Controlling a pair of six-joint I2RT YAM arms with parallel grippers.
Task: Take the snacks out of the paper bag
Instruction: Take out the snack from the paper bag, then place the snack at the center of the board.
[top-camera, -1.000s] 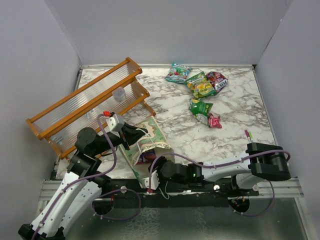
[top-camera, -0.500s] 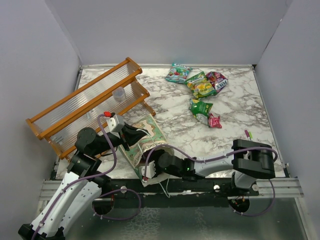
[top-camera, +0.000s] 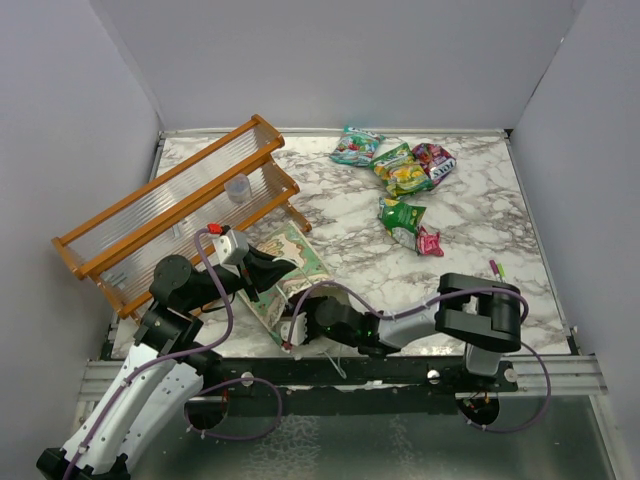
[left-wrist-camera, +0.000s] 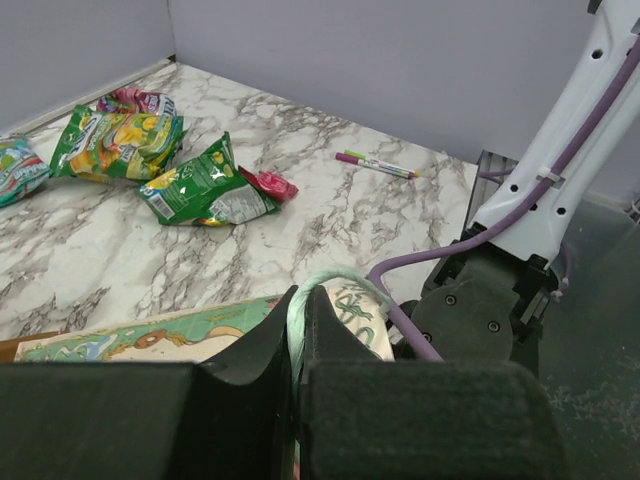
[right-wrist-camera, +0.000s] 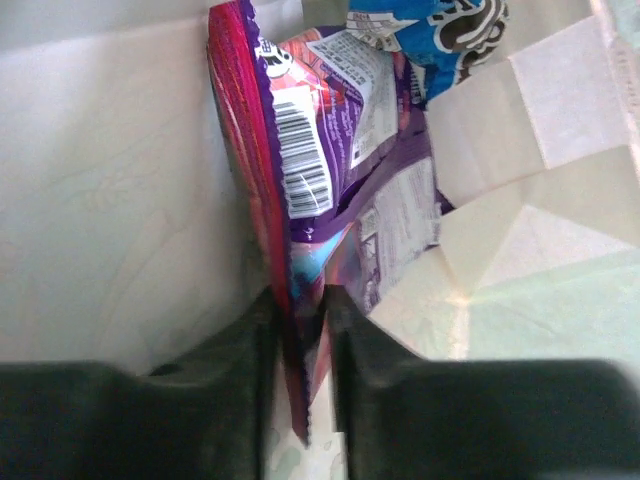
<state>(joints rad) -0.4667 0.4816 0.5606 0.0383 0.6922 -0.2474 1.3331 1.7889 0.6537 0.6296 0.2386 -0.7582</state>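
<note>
The mint-green paper bag (top-camera: 298, 262) lies on its side near the table's front left. My left gripper (top-camera: 274, 268) is shut on its cord handle and holds the mouth up. My right gripper (right-wrist-camera: 300, 335) is inside the bag, against the cream lining (right-wrist-camera: 120, 200), and is closing on the edge of a purple and red snack packet (right-wrist-camera: 320, 150). A blue packet (right-wrist-camera: 430, 22) lies deeper in. In the top view the right fingers are hidden in the bag. Several snacks lie out at the back right: teal (top-camera: 356, 146), green (top-camera: 402, 168), purple-pink (top-camera: 434, 158), green (top-camera: 402, 215), pink (top-camera: 430, 243).
The orange wooden rack (top-camera: 170, 205) stands at the back left, close behind the bag. A pink-capped pen (top-camera: 496, 269) lies at the right edge, also in the left wrist view (left-wrist-camera: 375, 164). My right arm (top-camera: 420, 320) stretches leftward along the front edge.
My right arm has swung left and pushed its gripper deeper into the bag's mouth. The left gripper and the bag have stayed about where they were.
</note>
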